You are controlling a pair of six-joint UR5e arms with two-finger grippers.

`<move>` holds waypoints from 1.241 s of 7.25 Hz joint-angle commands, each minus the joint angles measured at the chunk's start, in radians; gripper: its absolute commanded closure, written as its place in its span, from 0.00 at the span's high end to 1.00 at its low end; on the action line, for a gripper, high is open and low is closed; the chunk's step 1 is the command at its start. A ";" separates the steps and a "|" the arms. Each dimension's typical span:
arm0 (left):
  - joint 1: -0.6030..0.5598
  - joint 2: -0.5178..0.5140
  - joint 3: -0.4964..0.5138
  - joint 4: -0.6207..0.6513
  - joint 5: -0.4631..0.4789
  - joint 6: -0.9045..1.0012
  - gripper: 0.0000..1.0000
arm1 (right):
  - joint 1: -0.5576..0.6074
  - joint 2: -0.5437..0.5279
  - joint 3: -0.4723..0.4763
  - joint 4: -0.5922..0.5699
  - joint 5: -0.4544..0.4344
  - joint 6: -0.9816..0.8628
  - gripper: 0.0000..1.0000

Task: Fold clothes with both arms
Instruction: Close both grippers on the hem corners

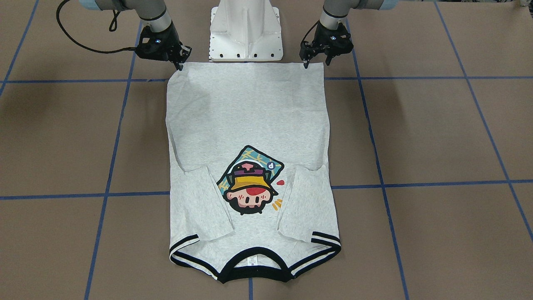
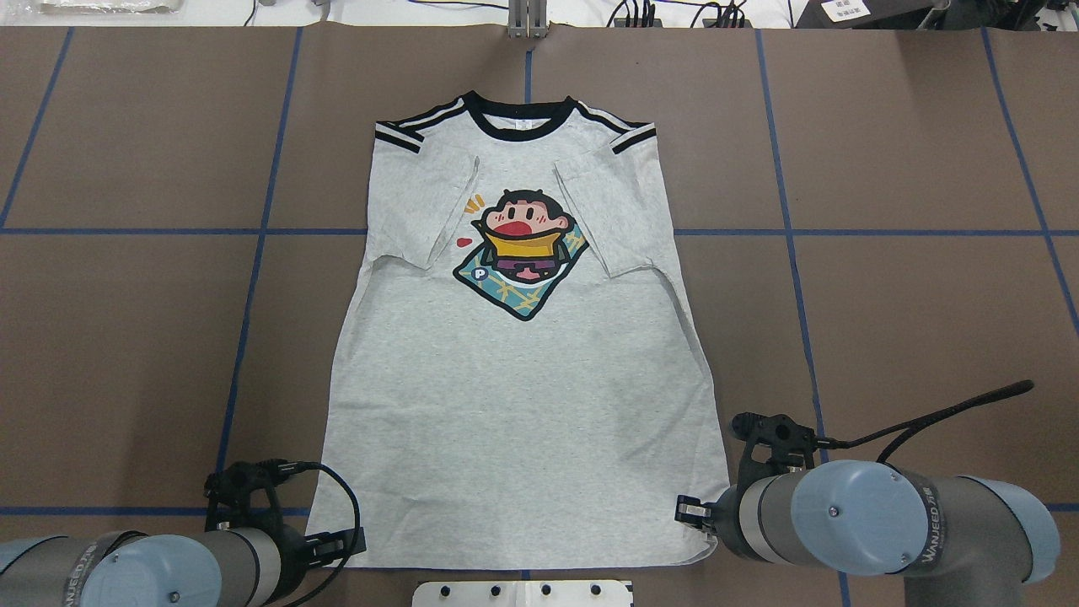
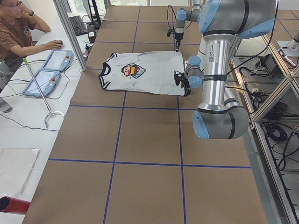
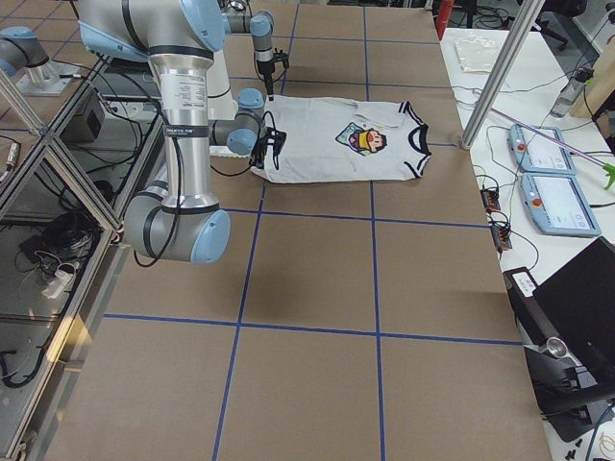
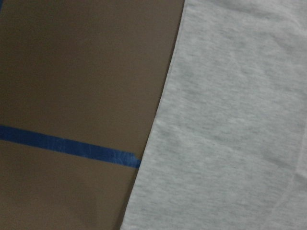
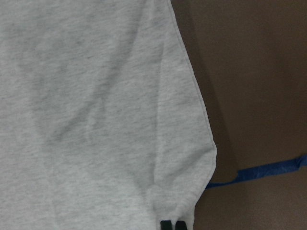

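shirt (image 1: 250, 121) flat on worktop (image 1: 416, 125), print up. right gripper (image 1: 180, 63) — jaws narrow, pinching one hem corner. left gripper (image 1: 317, 61) — jaws wide, at the other corner.

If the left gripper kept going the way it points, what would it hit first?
Probably the hem corner of the T-shirt: the left gripper points down, jaws open astride that corner. Its height above is unclear.
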 commanded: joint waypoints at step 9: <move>0.005 0.001 -0.001 0.006 -0.003 0.011 0.48 | 0.002 -0.001 -0.003 0.000 0.002 -0.002 0.00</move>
